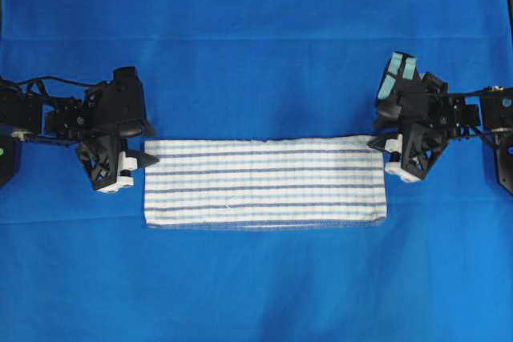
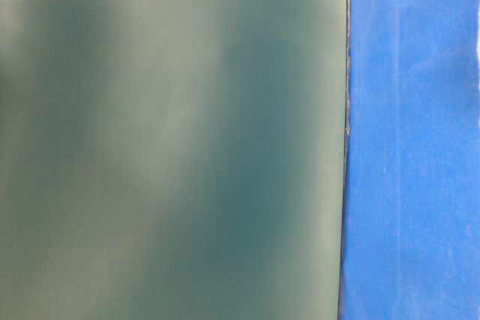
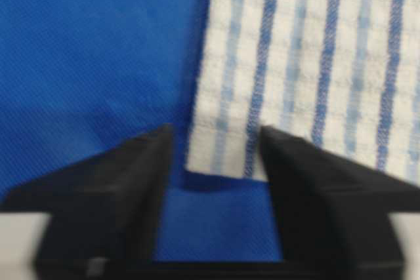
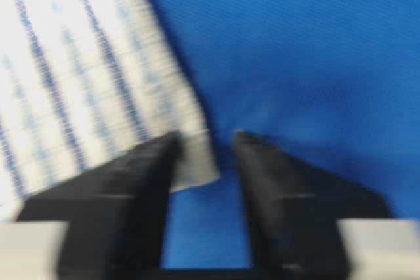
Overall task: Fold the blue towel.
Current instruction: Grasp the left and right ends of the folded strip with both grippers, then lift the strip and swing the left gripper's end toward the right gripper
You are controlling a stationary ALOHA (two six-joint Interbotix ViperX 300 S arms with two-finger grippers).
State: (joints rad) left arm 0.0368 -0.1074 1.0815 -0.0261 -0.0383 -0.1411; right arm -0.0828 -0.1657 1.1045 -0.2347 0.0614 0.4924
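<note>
While both part-spread grippers, left [image 3: 213, 162] and right [image 4: 203, 155], straddle far corners of the soft, limp towel [image 1: 264, 182], pinching nothing yet, we would grip there.

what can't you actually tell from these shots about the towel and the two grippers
- Grip: the left gripper straddles a corner of the blue-striped white towel, the right gripper another; motion blur in both wrist views hides whether either pinches cloth.
- Layers: overhead, the towel is too small to count its folds.
- Table-level view: a blurred grey-green surface fills most of the frame, hiding towel and arms; only the blue table covering shows.
</note>
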